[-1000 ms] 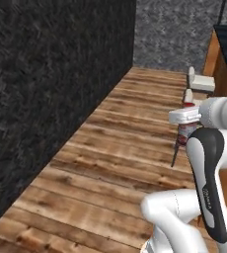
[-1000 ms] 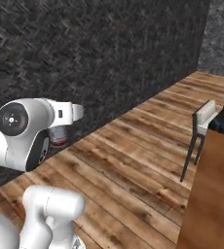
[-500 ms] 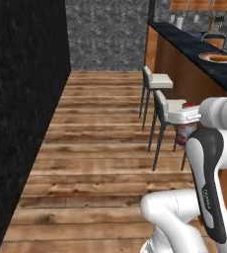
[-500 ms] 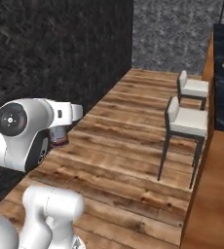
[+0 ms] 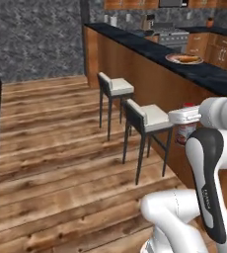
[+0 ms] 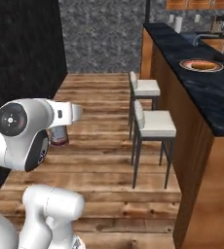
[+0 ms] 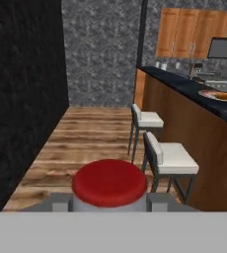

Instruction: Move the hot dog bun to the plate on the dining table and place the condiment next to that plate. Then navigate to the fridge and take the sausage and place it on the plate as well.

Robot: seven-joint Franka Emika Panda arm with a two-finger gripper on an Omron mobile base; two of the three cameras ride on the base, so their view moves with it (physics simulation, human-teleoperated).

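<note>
My gripper [image 7: 109, 200] is shut on the condiment [image 7: 109, 182], whose round red cap sits between the fingers in the hand view. From the base the condiment [image 5: 186, 136] hangs under the hand beside the arm, above the wooden floor; it also shows as the condiment [image 6: 59, 137]. The dining table [image 5: 219, 79] runs along the right with a black marbled top. On it lies the plate [image 5: 172, 58] with the hot dog bun [image 5: 187, 59] across it. The same plate [image 6: 184, 63] and bun [image 6: 201, 63] show further along the table [image 6: 216, 104].
Two white-seated stools [image 5: 150, 116] [image 5: 116, 86] stand against the table's wooden side. A black wall [image 6: 21, 58] bounds the left. Wood floor [image 5: 51, 148] lies open between them. Kitchen cabinets and a stove [image 5: 170, 32] are at the back.
The whole picture has swung: the camera turned from the dark wall toward the dining table and stools. The condiment stays in my gripper.
</note>
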